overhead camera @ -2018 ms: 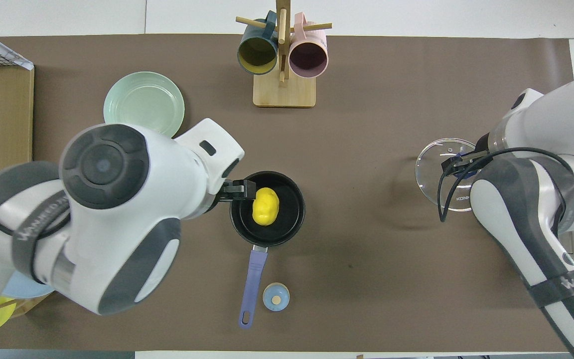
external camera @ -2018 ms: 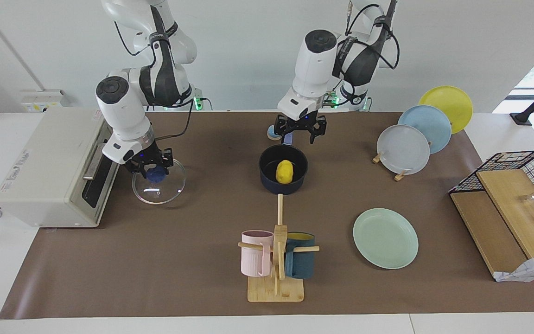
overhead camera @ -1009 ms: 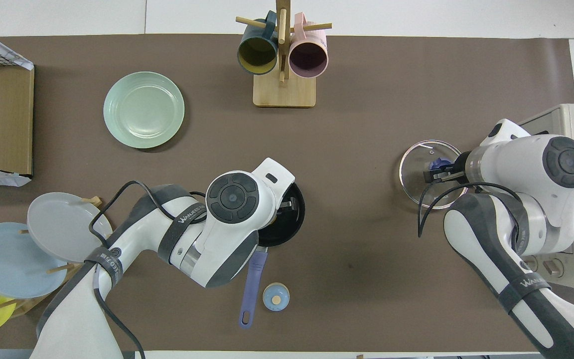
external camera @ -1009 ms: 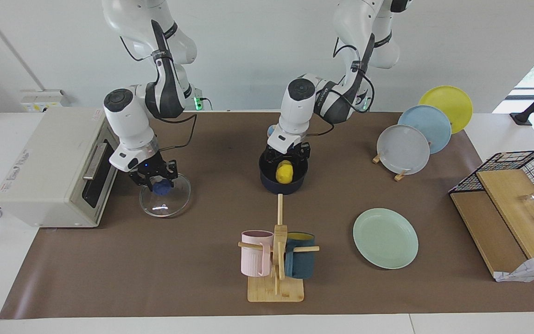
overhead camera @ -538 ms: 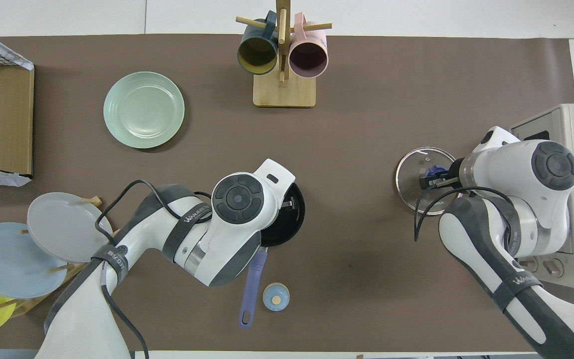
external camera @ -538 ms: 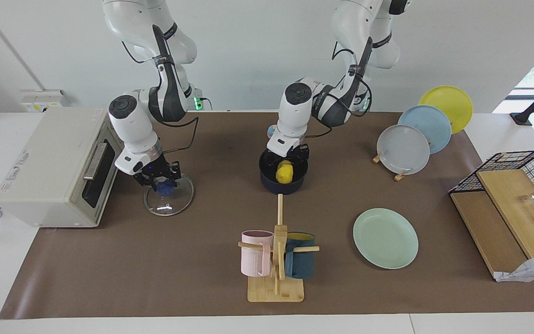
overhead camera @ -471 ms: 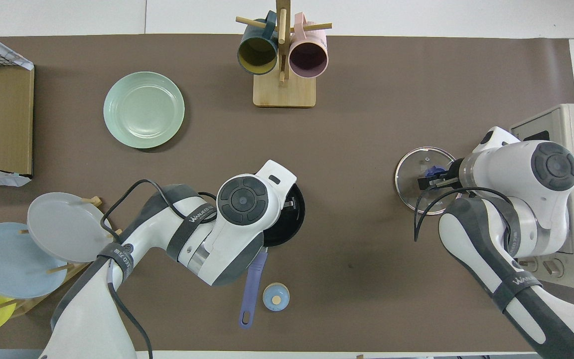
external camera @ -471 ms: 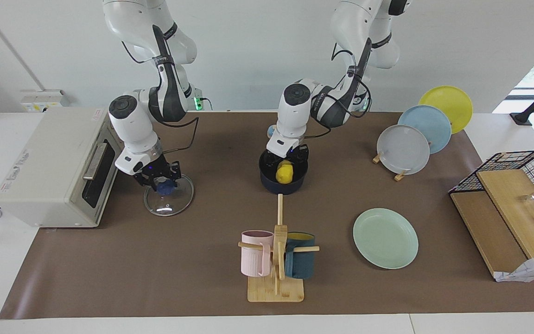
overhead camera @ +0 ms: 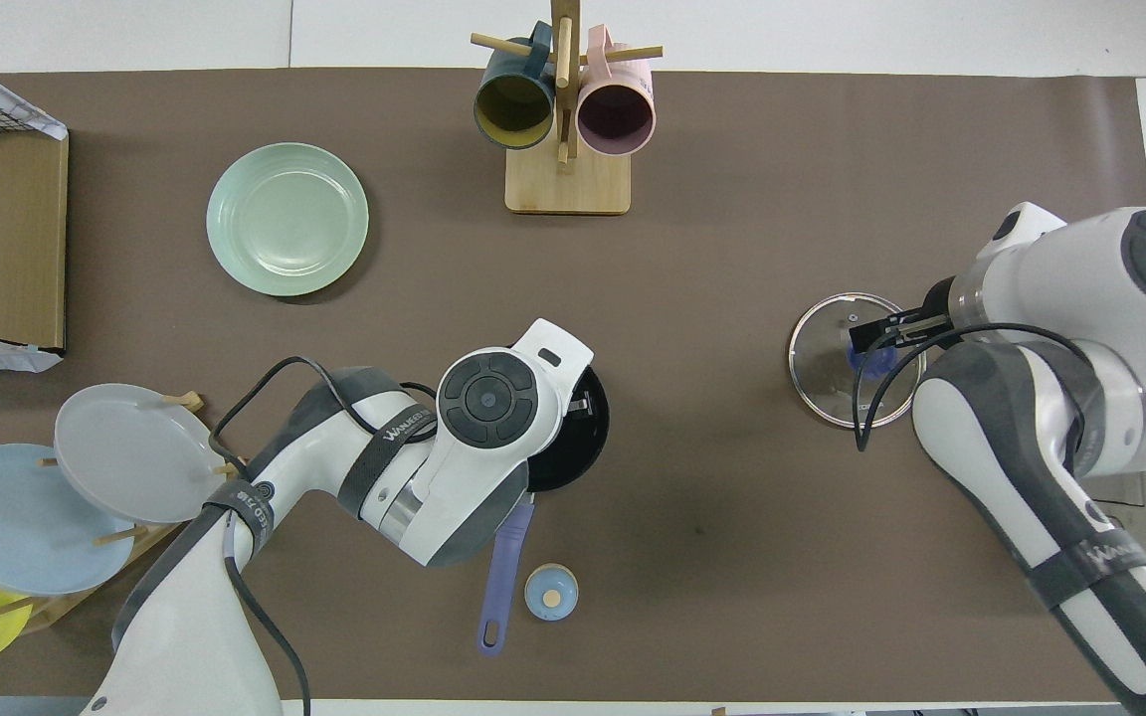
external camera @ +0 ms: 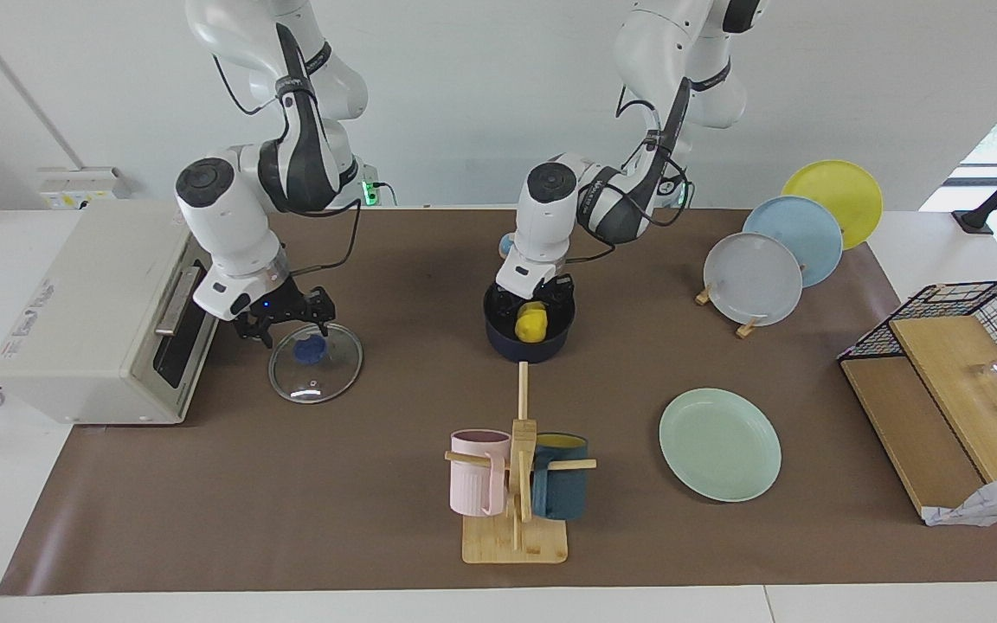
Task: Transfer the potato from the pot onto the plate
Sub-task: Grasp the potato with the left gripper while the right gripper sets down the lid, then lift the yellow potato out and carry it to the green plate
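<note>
The yellow potato (external camera: 531, 323) lies in the dark navy pot (external camera: 530, 346) in the middle of the table. My left gripper (external camera: 534, 302) is lowered into the pot, open, one finger at each side of the potato's top. In the overhead view the left wrist covers the potato and most of the pot (overhead camera: 581, 444); only the blue handle (overhead camera: 500, 575) sticks out toward the robots. The mint-green plate (external camera: 719, 443) (overhead camera: 287, 220) lies bare, farther from the robots, toward the left arm's end. My right gripper (external camera: 283, 320) (overhead camera: 877, 334) hangs open just above the glass lid (external camera: 315, 363).
A mug rack (external camera: 516, 484) stands farther from the robots than the pot. A stand with grey, blue and yellow plates (external camera: 754, 279) and a wire basket (external camera: 966, 346) are at the left arm's end. A toaster oven (external camera: 92, 311) is beside the lid. A small blue disc (overhead camera: 551, 593) lies by the handle.
My right gripper opened, let go of the lid's blue knob and rose a little; the lid now rests on the table. My left gripper came down into the pot around the potato.
</note>
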